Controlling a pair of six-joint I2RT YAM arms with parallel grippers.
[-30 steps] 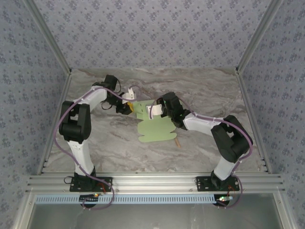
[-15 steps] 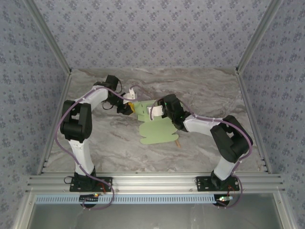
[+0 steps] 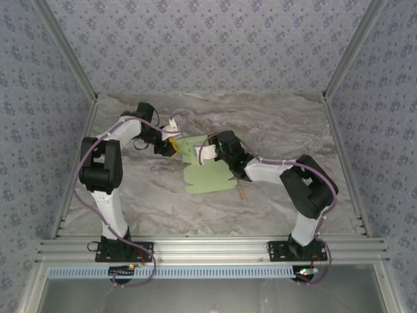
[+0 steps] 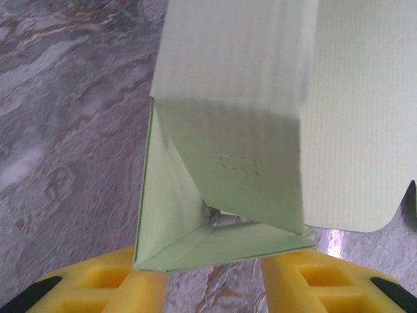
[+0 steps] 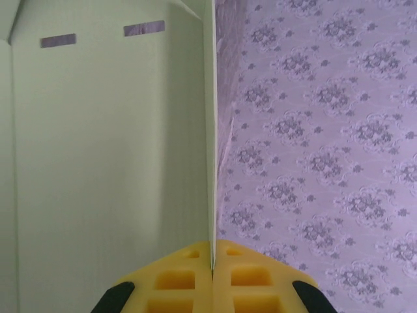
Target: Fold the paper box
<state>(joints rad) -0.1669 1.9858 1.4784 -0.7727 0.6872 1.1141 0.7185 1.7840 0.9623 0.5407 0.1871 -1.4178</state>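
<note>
**Paper box part-folded, between both arms**

Top external: the paper box (image 3: 208, 175) lies mid-table (image 3: 280, 202), its rear panel raised between the left gripper (image 3: 174, 145) and the right gripper (image 3: 203, 153). Left wrist: a folded corner sits between parted jaws; whether they grip cannot be told. Right wrist: jaws clenched on an upright panel edge

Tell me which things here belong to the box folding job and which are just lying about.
Part of the job:
- paper box, partly folded
- right tool, shut on a box panel
- left tool, at the box's folded corner

Just lying about:
- thin wooden stick, at the box's edge on the table
</note>
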